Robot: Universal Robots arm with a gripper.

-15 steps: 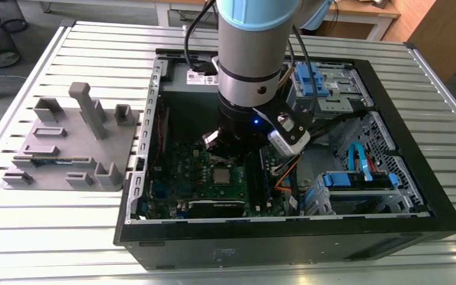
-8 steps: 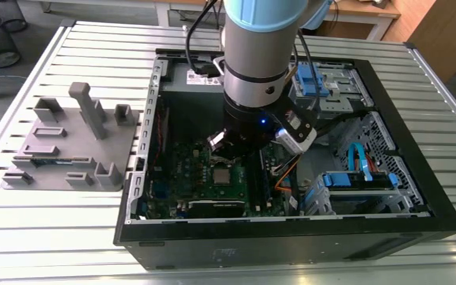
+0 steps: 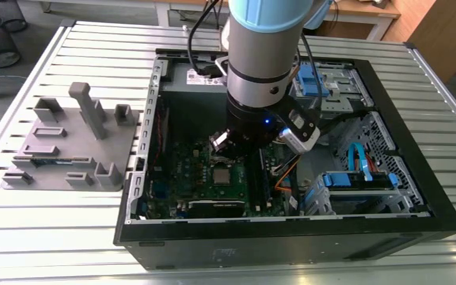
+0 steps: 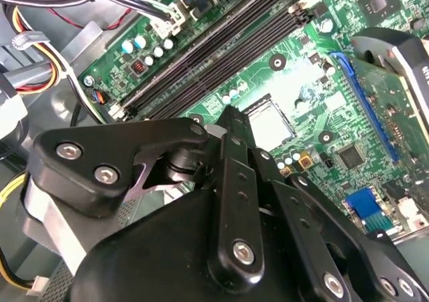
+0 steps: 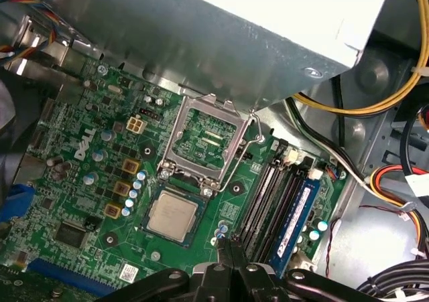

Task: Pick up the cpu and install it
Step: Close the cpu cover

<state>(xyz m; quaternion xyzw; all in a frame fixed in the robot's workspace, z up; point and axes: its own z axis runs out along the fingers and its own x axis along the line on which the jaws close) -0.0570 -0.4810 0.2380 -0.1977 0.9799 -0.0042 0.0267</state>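
The cpu (image 5: 173,216) is a small square chip with a dull silvery top. It lies flat in the socket of the green motherboard (image 5: 100,181), free of the gripper. The socket's metal frame lid (image 5: 203,136) stands swung open beside it. In the exterior view the cpu (image 3: 222,176) sits low in the open computer case, just below the arm's wrist. My gripper (image 5: 226,243) hovers above the board next to the cpu, fingers pressed together with nothing between them. In the second wrist view the fingers (image 4: 232,124) point down beside the cpu (image 4: 271,124).
The black case wall (image 3: 133,178) rings the board. Memory slots (image 5: 271,201) hold a blue stick (image 5: 299,205) close to the gripper. Cable bundles (image 5: 395,181) and a metal housing (image 5: 255,41) crowd the side. A grey block tray (image 3: 69,148) stands outside the case at the exterior view's left.
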